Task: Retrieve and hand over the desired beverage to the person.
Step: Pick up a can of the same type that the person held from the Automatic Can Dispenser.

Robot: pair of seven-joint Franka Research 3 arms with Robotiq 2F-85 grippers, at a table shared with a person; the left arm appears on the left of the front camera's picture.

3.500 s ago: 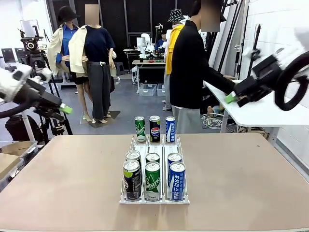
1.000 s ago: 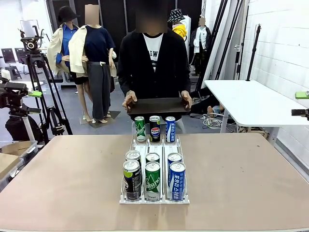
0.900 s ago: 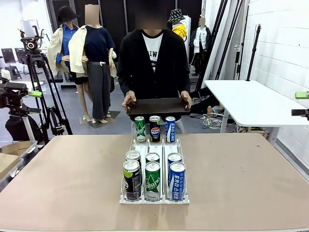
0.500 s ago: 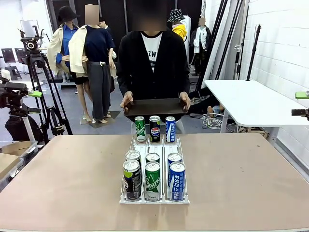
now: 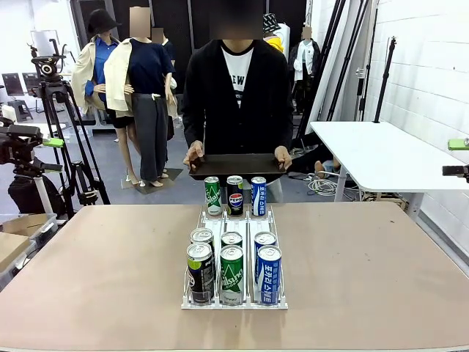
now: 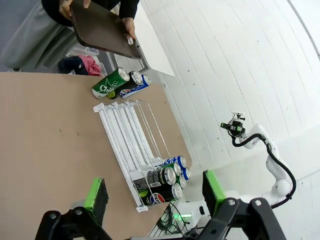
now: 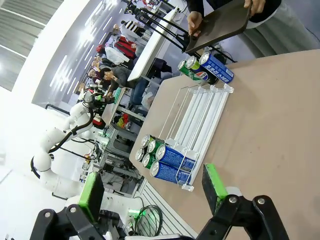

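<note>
Six cans (image 5: 231,273) stand upright in a white wire rack (image 5: 249,220) at the middle of the tabletop (image 5: 366,279) — in two rows at its near end; three more stand in a row just beyond its far end. Beyond the far edge the person (image 5: 236,95) holds a dark tray (image 5: 236,166) with both hands, just behind the far three cans. The left pincer (image 6: 154,192) is released, green pads spread wide, well left of the rack; the right pincer (image 7: 153,192) is likewise released — well off to the right.
</note>
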